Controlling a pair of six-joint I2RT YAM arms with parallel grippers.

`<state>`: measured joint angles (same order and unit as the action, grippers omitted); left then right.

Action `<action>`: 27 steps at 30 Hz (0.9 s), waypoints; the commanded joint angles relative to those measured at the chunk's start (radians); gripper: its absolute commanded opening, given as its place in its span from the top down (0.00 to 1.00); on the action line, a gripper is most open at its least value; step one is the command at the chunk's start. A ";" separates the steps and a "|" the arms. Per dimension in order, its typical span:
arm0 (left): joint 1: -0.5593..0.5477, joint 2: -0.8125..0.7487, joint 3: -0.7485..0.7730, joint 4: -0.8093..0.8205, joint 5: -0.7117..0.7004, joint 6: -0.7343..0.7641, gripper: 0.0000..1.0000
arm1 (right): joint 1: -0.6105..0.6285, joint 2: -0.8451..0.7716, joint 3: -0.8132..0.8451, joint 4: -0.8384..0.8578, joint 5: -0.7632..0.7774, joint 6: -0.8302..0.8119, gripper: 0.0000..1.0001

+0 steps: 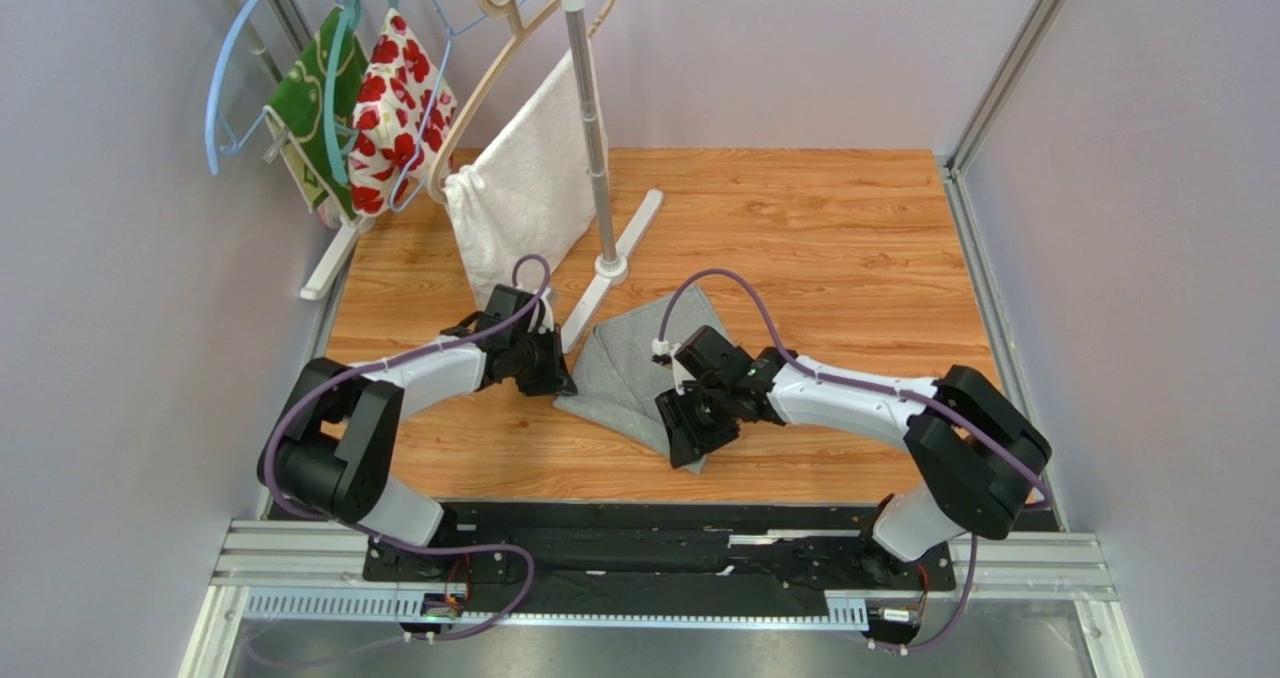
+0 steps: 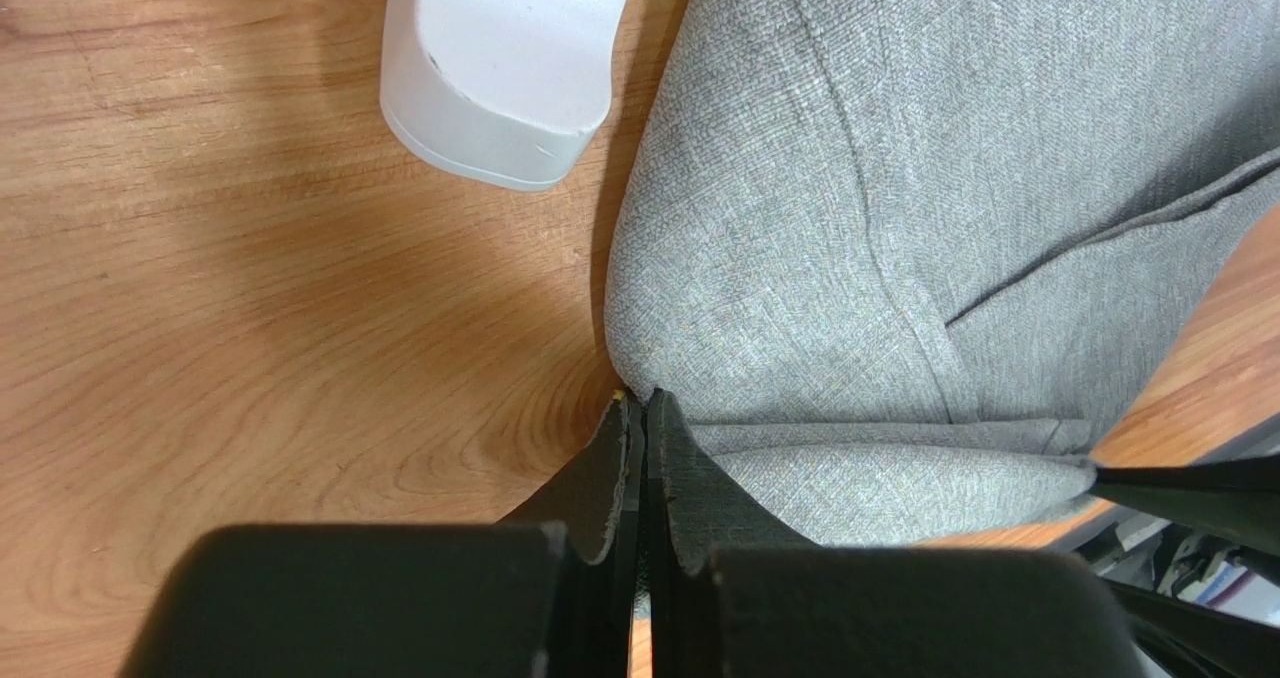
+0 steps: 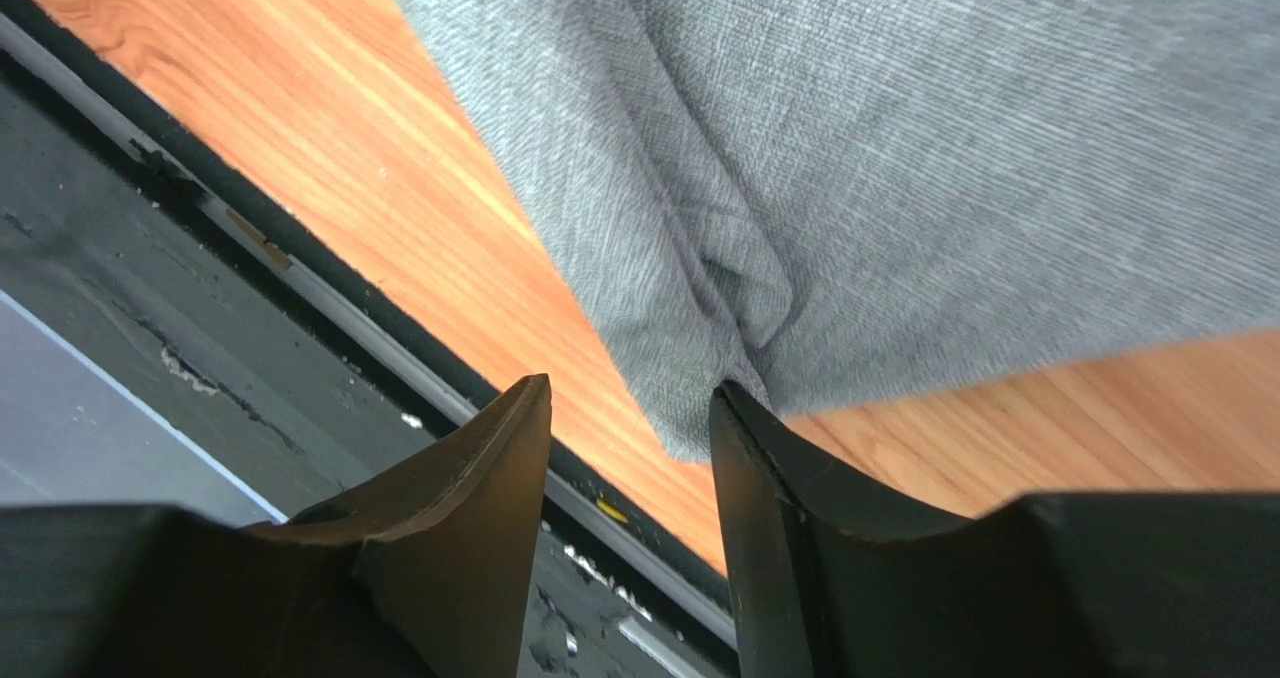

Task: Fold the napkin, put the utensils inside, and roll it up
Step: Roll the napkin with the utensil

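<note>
The grey napkin [image 1: 624, 366] lies rumpled and partly folded on the wooden table, between my two grippers. My left gripper [image 1: 541, 363] is at its left edge. In the left wrist view the jaws [image 2: 643, 402] are pressed shut, tips touching the napkin [image 2: 902, 183] at its edge, with no cloth showing between them. My right gripper [image 1: 694, 416] is over the napkin's near corner. In the right wrist view it stands open [image 3: 628, 401], and the corner of the napkin [image 3: 902, 153] hangs just beyond the gap, beside the right finger. The utensils are out of view.
A clothes rack pole with a white foot [image 1: 609, 266] [image 2: 504, 63] stands just behind the napkin. A white towel [image 1: 519, 183] and flowered fabrics on hangers [image 1: 394, 101] hang at the back left. The black rail [image 1: 661, 536] [image 3: 226, 243] runs along the near table edge.
</note>
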<state>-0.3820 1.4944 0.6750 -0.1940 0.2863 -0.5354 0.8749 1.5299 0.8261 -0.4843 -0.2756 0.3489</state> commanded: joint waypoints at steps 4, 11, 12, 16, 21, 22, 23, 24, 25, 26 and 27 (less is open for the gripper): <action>0.002 0.024 0.037 -0.048 -0.015 0.031 1.00 | 0.088 -0.088 0.186 -0.070 0.151 -0.125 0.50; 0.002 0.029 0.051 -0.058 -0.018 0.032 1.00 | 0.205 0.022 0.208 0.071 0.394 -0.237 0.49; 0.002 0.029 0.052 -0.059 -0.015 0.032 1.00 | 0.222 0.039 0.212 0.100 0.432 -0.249 0.49; 0.002 0.035 0.057 -0.059 -0.010 0.034 1.00 | 0.251 0.107 0.220 0.145 0.475 -0.295 0.49; 0.002 0.036 0.058 -0.061 -0.013 0.034 1.00 | 0.268 0.171 0.222 0.162 0.487 -0.327 0.49; 0.002 0.040 0.060 -0.061 -0.013 0.034 1.00 | 0.269 0.176 0.216 0.167 0.480 -0.330 0.49; 0.002 0.041 0.060 -0.061 -0.010 0.034 1.00 | 0.269 0.180 0.212 0.168 0.466 -0.332 0.50; 0.002 0.043 0.061 -0.061 -0.010 0.034 1.00 | 0.269 0.194 0.208 0.176 0.449 -0.332 0.50; 0.002 0.043 0.063 -0.059 -0.009 0.034 1.00 | 0.269 0.205 0.205 0.173 0.446 -0.326 0.50; 0.002 0.043 0.063 -0.061 -0.006 0.034 1.00 | 0.269 0.216 0.202 0.170 0.444 -0.323 0.50; 0.002 0.043 0.063 -0.059 -0.006 0.035 1.00 | 0.268 0.236 0.200 0.165 0.449 -0.321 0.50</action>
<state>-0.3820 1.5227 0.7143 -0.2379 0.2878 -0.5251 1.1378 1.7176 1.0149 -0.3649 0.1646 0.0467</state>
